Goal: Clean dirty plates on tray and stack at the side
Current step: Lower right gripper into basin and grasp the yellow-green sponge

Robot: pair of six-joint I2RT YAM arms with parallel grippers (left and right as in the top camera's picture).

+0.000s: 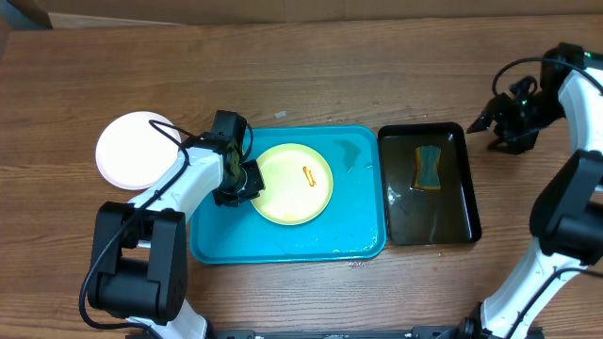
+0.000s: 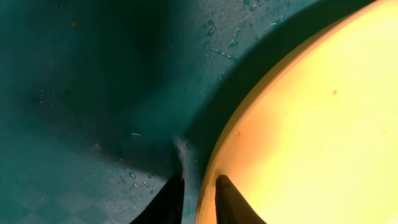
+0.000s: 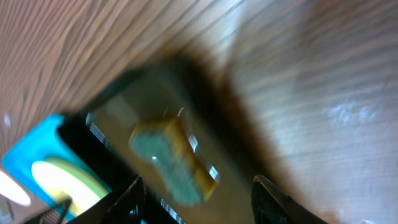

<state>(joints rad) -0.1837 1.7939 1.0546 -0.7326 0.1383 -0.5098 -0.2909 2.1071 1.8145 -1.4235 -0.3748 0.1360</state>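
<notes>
A pale yellow-green plate (image 1: 287, 198) with a small orange-red smear (image 1: 308, 174) lies on the turquoise tray (image 1: 283, 247). My left gripper (image 1: 249, 179) is at the plate's left edge. In the left wrist view its fingers (image 2: 199, 178) are slightly open astride the rim of the plate (image 2: 311, 124), one finger over the wet tray floor (image 2: 93, 93). A white plate (image 1: 138, 149) lies on the table left of the tray; I cannot tell whether it is a stack. My right gripper (image 1: 497, 121) is open and empty over the table at the far right, and its wrist view (image 3: 198, 182) is blurred.
A narrower black tray (image 1: 464, 226) holding brownish water and a teal-and-yellow sponge (image 1: 430, 167) stands right of the turquoise tray. The sponge also shows in the right wrist view (image 3: 171, 158). Bare wooden table surrounds both trays.
</notes>
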